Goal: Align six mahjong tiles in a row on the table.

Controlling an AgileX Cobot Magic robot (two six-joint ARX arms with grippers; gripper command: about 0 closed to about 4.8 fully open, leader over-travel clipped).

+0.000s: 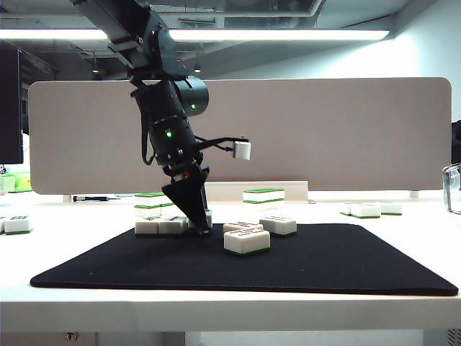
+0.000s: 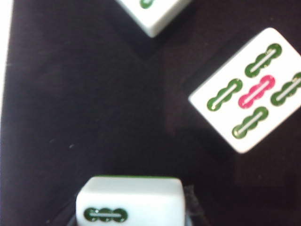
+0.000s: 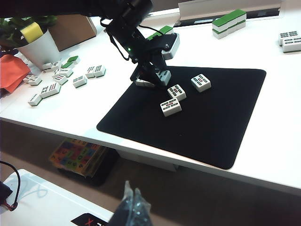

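Note:
My left gripper (image 1: 200, 225) points down at the back left of the black mat (image 1: 338, 267) on the white table (image 1: 403, 311), shut on a mahjong tile (image 2: 129, 200) with one green bamboo mark. Two tiles (image 1: 160, 226) lie side by side just left of it. Three more lie loose to its right: one (image 1: 243, 227), one (image 1: 278, 225) and a nearer one (image 1: 247, 241). In the left wrist view a five-bamboo tile (image 2: 251, 89) lies face up, skewed, ahead of the held one. My right gripper (image 3: 130, 200) hangs shut and empty off the table's front edge.
Tiles stacked in twos with green tops (image 1: 263, 194) stand behind the mat, with another stack (image 1: 149, 203) at the back left. Loose tiles (image 1: 366, 210) lie to the right, and several more (image 3: 51, 87) near a white plant pot (image 3: 37, 47). A grey partition (image 1: 324, 130) closes the back.

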